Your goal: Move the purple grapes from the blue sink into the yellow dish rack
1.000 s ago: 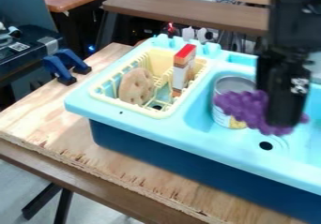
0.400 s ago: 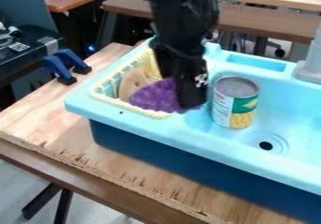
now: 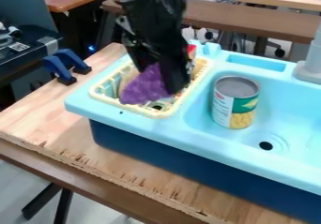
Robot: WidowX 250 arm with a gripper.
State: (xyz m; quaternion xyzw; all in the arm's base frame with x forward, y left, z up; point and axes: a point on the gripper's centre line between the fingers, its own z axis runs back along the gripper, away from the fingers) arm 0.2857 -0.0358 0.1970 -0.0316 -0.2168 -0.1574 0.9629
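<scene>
Clenched on the purple grapes [image 3: 144, 88], with one of the fingers [image 3: 177, 80] of the gripper [image 3: 164, 83] pressed along the right side of the bunch. Hangs down at the yellow rack [image 3: 125, 108], with the grapes over the rack's front part. Cannot tell contact with the rack from a small gap above it.

Has just come across from the sink [image 3: 282, 110], from a spot in front of the can [image 3: 235, 101], past the rack's right edge and farther in among the things there. Leaves the can in full view, upright in the sink behind the drain hole [image 3: 266, 145]. Now covers much of the rack instead, with only part of a tan piece [image 3: 127, 79] in sight behind the grapes, and the red top of a box [image 3: 192, 50] just beside the arm.

Means, by judgement, a carry from sink to rack all but finished, with the release not yet done. Looks short of free room: seems to call for a gentle lowering, to avoid a knock against the tan piece or the box.
</scene>
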